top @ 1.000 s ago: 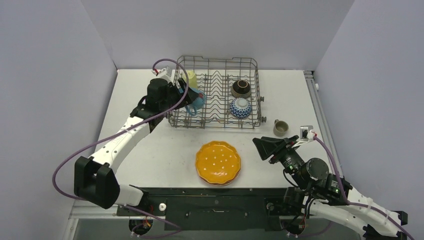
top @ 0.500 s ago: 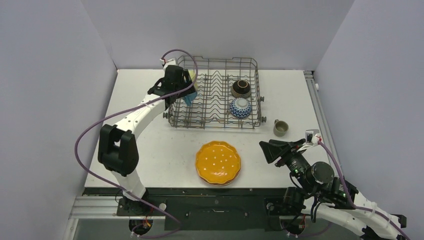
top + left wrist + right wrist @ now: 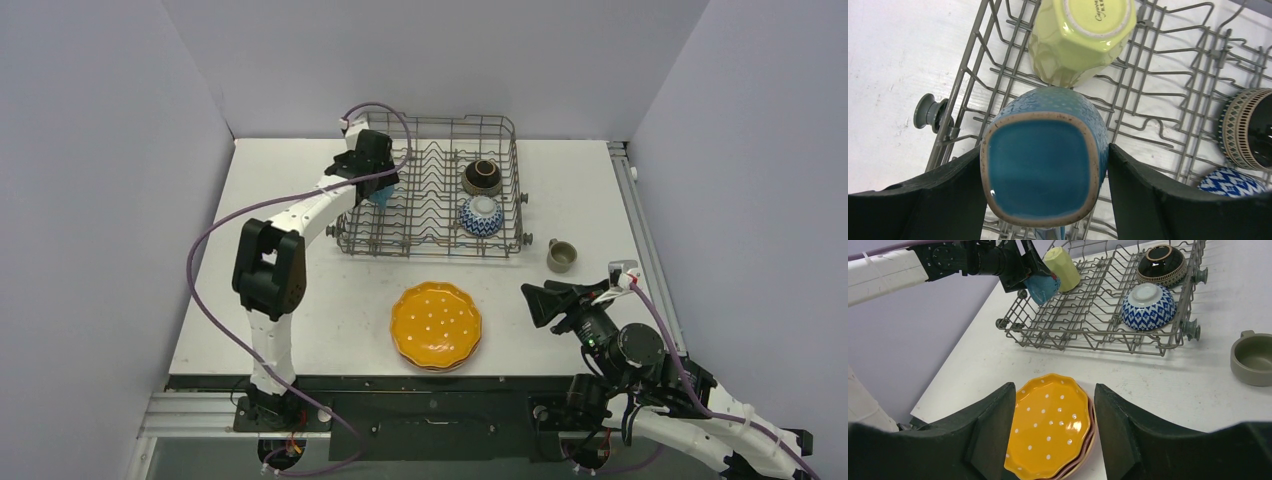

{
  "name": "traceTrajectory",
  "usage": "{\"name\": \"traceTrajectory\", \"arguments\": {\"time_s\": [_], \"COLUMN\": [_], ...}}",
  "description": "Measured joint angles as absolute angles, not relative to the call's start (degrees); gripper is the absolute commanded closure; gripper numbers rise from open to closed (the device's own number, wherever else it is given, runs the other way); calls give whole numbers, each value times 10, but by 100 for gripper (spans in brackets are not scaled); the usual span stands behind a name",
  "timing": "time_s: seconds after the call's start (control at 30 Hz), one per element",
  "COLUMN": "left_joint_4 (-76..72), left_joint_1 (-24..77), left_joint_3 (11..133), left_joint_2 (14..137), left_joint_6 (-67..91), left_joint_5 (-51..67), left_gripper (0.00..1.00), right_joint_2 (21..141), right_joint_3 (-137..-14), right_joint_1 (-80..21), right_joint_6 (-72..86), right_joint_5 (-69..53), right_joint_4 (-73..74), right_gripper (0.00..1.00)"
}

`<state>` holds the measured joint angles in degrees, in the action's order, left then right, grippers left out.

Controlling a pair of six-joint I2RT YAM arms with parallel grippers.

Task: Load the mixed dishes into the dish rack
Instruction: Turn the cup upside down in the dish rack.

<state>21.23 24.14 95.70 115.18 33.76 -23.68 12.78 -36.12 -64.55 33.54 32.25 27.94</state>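
We see left claw (image 3: 1045, 172) clamped on blue mug (image 3: 1040, 182), over dish rack (image 3: 1158, 115) tines. Pale-yellow mug (image 3: 1078, 35) just ahead of claw: we fear clash on lowering, or blue mug tipping on release. Right claw (image 3: 1053, 410) apart, empty, orange plate (image 3: 1048, 440) beneath.

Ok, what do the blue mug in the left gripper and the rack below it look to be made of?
Blue mug: probably glazed ceramic. The underside is glossy blue with a small highlight, the rim is speckled tan, and the outer wall is dimpled.
Dish rack: thin grey wire, most likely metal. It looks dull rather than shiny, perhaps coated, but that can't be confirmed.
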Motion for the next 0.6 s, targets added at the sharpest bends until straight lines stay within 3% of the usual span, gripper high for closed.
{"name": "traceTrajectory", "arguments": {"time_s": [0.6], "left_joint_4": [238], "left_joint_1": [254], "left_joint_3": [1072], "left_joint_2": [1268], "left_joint_6": [312], "left_joint_5": [-288], "left_gripper": [100], "right_joint_2": [126], "right_joint_3": [-361], "right_joint_1": [-646], "right_joint_6": [327], "right_joint_5": [348], "right_joint_4": [284], "right_gripper": [42]}}
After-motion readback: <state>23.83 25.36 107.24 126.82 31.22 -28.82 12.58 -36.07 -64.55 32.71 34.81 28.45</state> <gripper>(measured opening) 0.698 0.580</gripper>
